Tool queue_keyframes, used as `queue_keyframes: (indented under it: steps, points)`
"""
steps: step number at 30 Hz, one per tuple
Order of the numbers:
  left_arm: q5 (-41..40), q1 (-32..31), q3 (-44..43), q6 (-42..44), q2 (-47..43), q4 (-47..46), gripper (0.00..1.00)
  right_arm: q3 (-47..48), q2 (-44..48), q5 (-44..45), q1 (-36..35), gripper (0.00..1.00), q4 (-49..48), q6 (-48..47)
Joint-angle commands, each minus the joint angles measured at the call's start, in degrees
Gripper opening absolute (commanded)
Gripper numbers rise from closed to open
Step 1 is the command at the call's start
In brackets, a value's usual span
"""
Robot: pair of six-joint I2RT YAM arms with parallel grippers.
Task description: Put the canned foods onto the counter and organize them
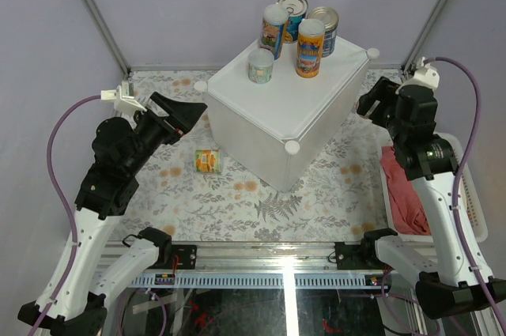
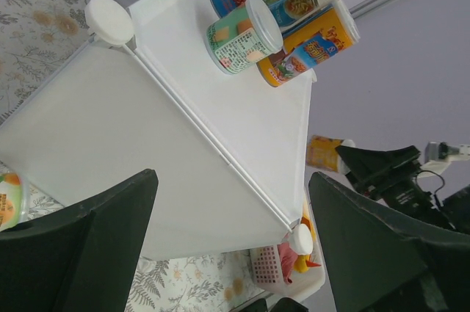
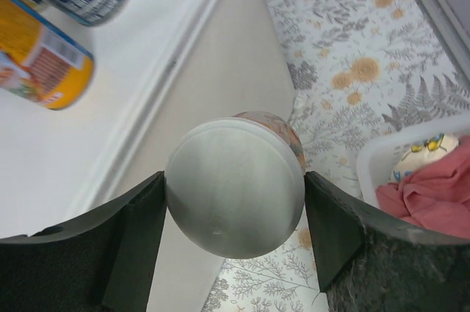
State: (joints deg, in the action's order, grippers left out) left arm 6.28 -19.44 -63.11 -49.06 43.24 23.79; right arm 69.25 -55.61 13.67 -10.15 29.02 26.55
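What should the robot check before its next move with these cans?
1. Firm grip: ok. The right gripper is shut on the held can, with a finger on each side of it.
2. Held can over the counter: not ok. It is beside the counter's right wall, not above the top.
3. Room on top: ok. The five standing cans crowd the far corner, and the near part is bare.
4. Left gripper free: ok. It is open and empty.
5. All cans up: not ok. A loose can lies on its side on the table, left of the counter.
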Motion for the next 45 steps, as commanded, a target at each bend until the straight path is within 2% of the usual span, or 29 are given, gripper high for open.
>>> queue_keyframes:
  steps: [1, 9, 15, 25, 41, 45]
  points:
    - [1.35, 0.37, -0.61, 0.62, -0.71, -3.16, 0.84, 10.38, -1.29, -3.71, -0.74, 0.0, 0.63, -3.01]
    - [1.0, 0.36, -0.56, 0.7, -0.58, -3.13, 0.84, 21.99, -6.73, -10.48, -1.77, 0.0, 3.91, -3.95]
    - [0.71, 0.37, -0.76, 0.8, -0.23, -3.01, 0.84, 30.51, -12.12, -12.6, -5.35, 0.0, 5.36, -5.15]
    - [0.17, 0.37, -1.73, 1.93, 0.68, -2.4, 0.84, 42.01, -22.26, -10.99, -14.84, 0.0, 8.43, -7.5]
    - [0.05, 0.37, -1.88, 1.9, 1.14, -1.66, 0.84, 59.76, -36.83, -7.57, -22.37, 0.0, 20.43, -11.43]
    - [-0.21, 0.38, -1.81, 1.95, 0.9, -1.32, 0.84, 61.63, -38.9, -7.38, -22.97, 0.0, 22.08, -11.52]
